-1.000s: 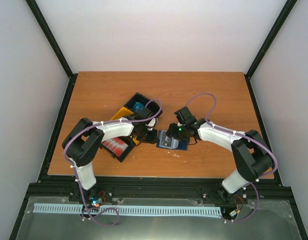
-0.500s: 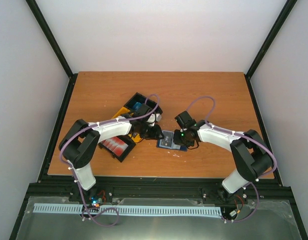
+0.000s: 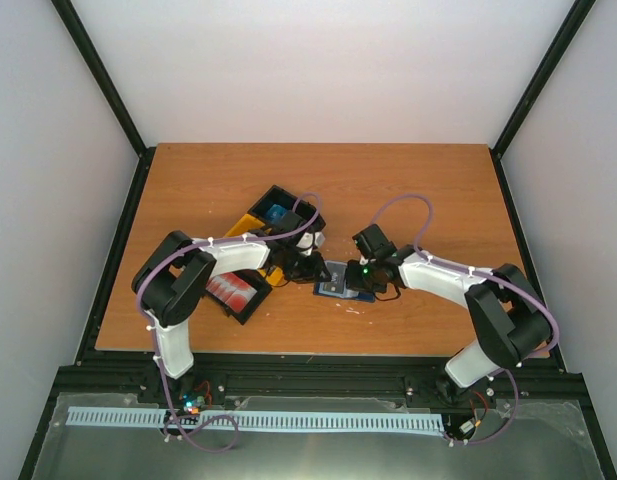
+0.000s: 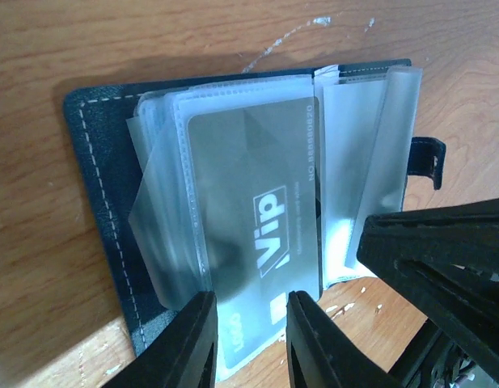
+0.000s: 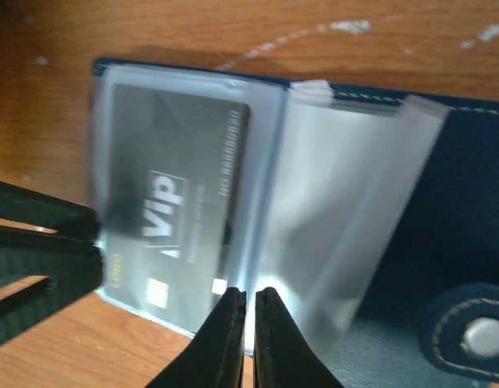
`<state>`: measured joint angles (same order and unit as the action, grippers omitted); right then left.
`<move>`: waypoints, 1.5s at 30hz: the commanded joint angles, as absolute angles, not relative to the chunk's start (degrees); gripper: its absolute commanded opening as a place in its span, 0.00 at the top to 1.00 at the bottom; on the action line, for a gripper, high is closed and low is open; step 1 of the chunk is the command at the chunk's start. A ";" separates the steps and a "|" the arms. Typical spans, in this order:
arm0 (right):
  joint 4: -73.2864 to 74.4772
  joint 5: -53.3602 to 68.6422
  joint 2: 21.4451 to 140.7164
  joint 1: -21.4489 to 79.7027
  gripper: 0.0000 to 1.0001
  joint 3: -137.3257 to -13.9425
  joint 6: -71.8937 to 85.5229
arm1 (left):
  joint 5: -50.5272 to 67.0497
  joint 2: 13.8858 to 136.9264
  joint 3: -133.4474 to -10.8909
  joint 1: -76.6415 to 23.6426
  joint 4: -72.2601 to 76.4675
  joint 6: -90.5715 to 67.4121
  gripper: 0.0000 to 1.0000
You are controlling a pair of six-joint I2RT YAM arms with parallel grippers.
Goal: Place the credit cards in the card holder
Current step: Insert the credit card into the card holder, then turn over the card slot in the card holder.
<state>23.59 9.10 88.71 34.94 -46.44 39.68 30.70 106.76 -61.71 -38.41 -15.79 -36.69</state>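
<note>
**Top external view.** The card holder [image 3: 340, 284] lies open on the surface [image 3: 408, 190], between the left end effector [image 3: 313, 268] and the right end effector [image 3: 360, 277]. At this size the finger spacing of both cannot be told. To the left, a black bin [image 3: 243, 318] holds red-and-white credit cards [image 3: 231, 290]. A second black bin [image 3: 288, 192] behind it holds a blue item too small to identify.

**Left wrist view.** The left end effector [image 4: 249, 303] has its fingers [image 4: 188, 347] partly spread. The near end of a grey Vip card [image 4: 257, 186] shows in the gap. Contact with the card cannot be told. The card's far end sits under a clear sleeve [image 4: 386, 145] inside the card holder [image 4: 95, 186]. The right fingers [image 4: 443, 250] cover the sleeve's lower right part.

**Right wrist view.** The picture is blurred. The right end effector [image 5: 249, 295] has its fingers pressed together, pinching the near edge of the clear sleeve [image 5: 330, 210]. The Vip card [image 5: 176, 186] lies to the left. The snap tab [image 5: 467, 331] is partly cut off.
</note>
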 commanded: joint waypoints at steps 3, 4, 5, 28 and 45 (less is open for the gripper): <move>19.94 12.66 88.67 35.33 0.95 -46.58 37.78 | 29.79 106.82 -62.80 -37.97 -14.04 -37.87 0.73; 19.81 12.84 88.97 35.33 0.95 -46.66 37.68 | 29.70 106.68 -62.77 -37.97 -14.15 -37.86 0.72; 19.59 13.15 89.24 35.33 0.95 -46.67 37.56 | 29.55 106.58 -62.73 -37.97 -14.23 -37.88 0.71; 21.09 12.80 96.27 35.33 0.95 -46.83 37.93 | 29.24 105.81 -62.73 -37.95 -14.63 -37.87 0.69; 19.91 11.98 92.27 35.29 0.93 -46.82 38.96 | 41.25 107.31 -62.93 -37.96 -9.68 -34.98 0.75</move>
<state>19.75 14.35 93.93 34.92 -47.20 38.37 36.67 106.76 -61.69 -38.35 -12.05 -36.99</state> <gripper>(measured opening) 0.065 0.237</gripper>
